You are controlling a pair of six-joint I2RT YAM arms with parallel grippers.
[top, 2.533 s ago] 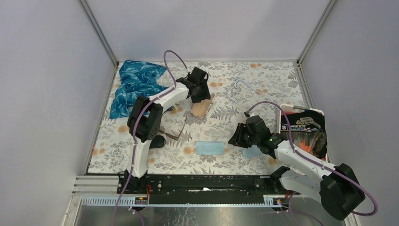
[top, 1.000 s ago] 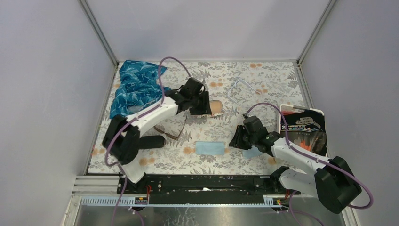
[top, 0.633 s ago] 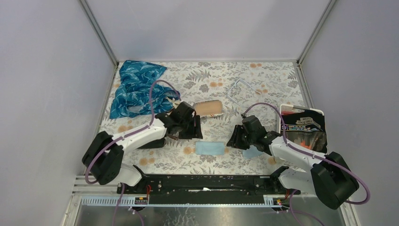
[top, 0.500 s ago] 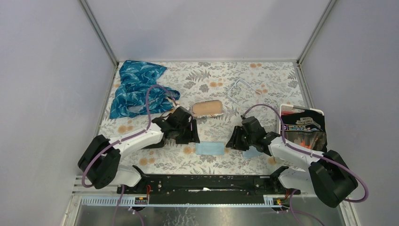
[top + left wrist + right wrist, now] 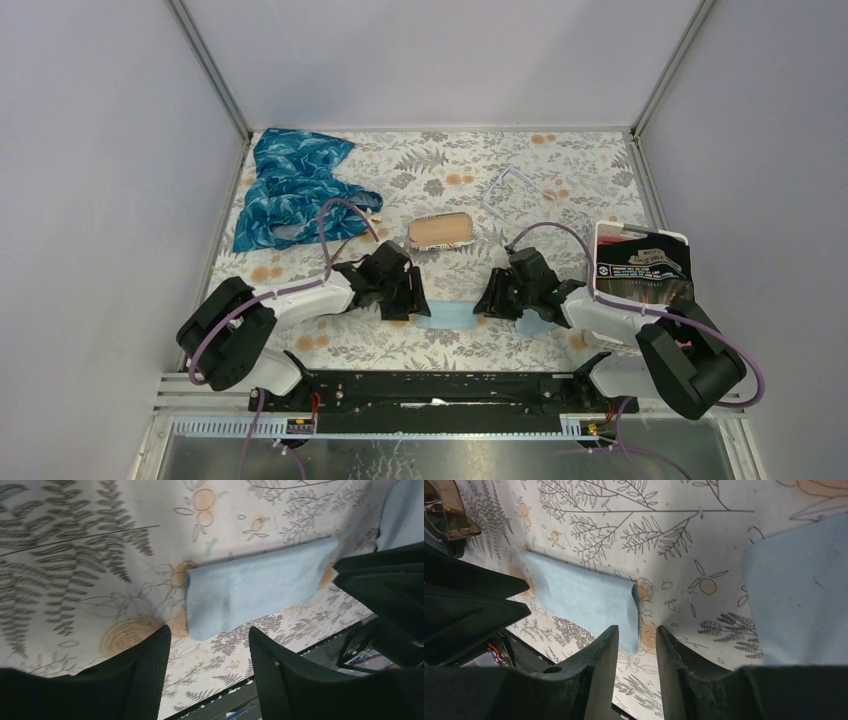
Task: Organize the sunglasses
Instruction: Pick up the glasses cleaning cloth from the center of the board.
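Observation:
The sunglasses show in the right wrist view, as a brown-tinted lens [image 5: 449,517] at the top left corner. In the top view my left arm partly hides them. My left gripper [image 5: 410,300] [image 5: 209,632] is open and empty, low over the table at the left end of a folded light-blue cloth [image 5: 447,315] [image 5: 255,590]. My right gripper [image 5: 484,304] [image 5: 634,630] is open with a narrow gap. Its fingers straddle the right near corner of that same cloth [image 5: 584,600].
A tan oval case [image 5: 440,230] lies flat behind the cloth. Clear-framed glasses [image 5: 508,192] lie at the back right. A blue patterned fabric [image 5: 290,185] is at the back left. A white tray with a black package [image 5: 640,272] is at the right. A second light-blue cloth [image 5: 535,325] [image 5: 799,590] lies by the right gripper.
My left arm let the tan case down flat and swung toward the near edge to the blue cloth's left end. My right gripper crept left to the cloth's right end.

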